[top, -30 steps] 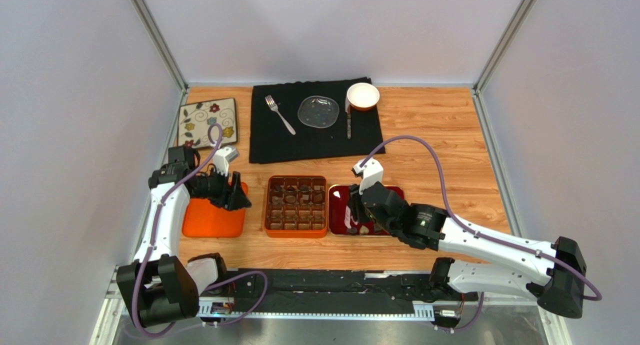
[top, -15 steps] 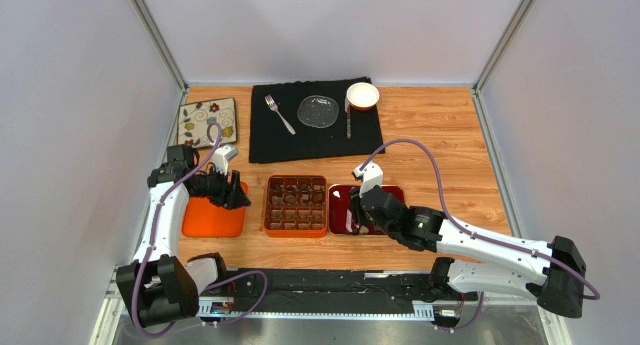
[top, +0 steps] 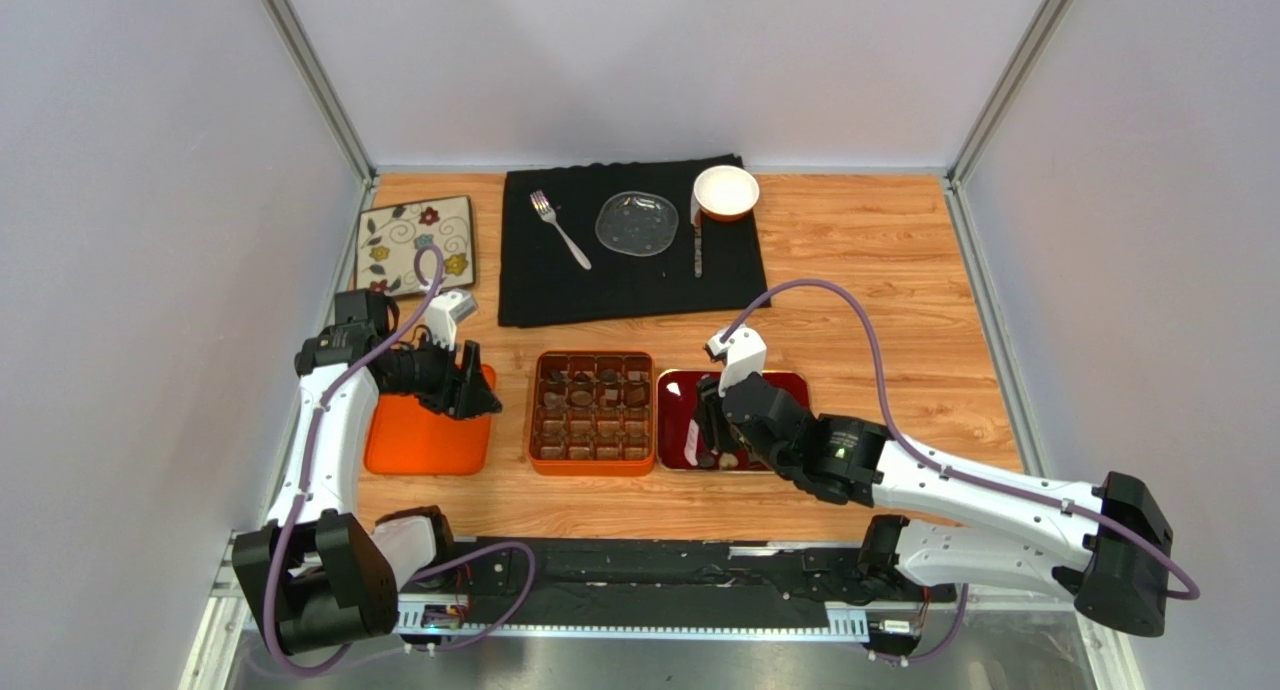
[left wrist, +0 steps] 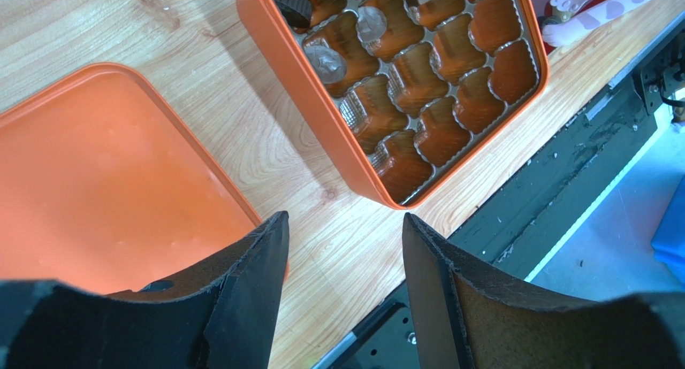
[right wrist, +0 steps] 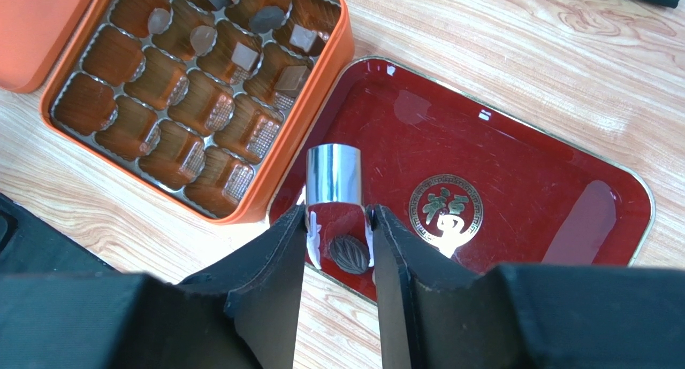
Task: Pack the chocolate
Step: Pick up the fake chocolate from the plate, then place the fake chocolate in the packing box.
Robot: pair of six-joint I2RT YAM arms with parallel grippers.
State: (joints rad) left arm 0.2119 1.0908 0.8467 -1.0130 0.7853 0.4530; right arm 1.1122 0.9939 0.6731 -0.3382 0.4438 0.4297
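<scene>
Right wrist view puts your right gripper (right wrist: pixel 339 216) low over the near left corner of the red tray (right wrist: pixel 522 168). Its jaws hold small tongs, whose arms stand astride 1 oval chocolate piece (right wrist: pixel 350 254) that lies on the tray. The piece sits nearer 1 arm than the other, and you cannot tell from here whether the tongs pinch it or merely bracket it. A shiny silver shape (right wrist: pixel 334 172) just beyond the fingertips is the metal bend of the tongs.

The tray touches, or nearly touches, the orange box (right wrist: pixel 265 200), probably so each transfer is short. Several chocolates (right wrist: pixel 265 18) already fill the far cells, while the near cells show bare. The orange lid (left wrist: pixel 104 184) lies left of the box, which leaves every cell exposed.

Your right arm reaches low and leftward from its base, with the forearm close to the table and the wrist tipped down at the tray. Your left gripper (left wrist: pixel 344 220) hangs part open and holds nothing, above the lid's edge and the wood beside the box. Its elbow is raised, apparently parked clear of the work.
</scene>
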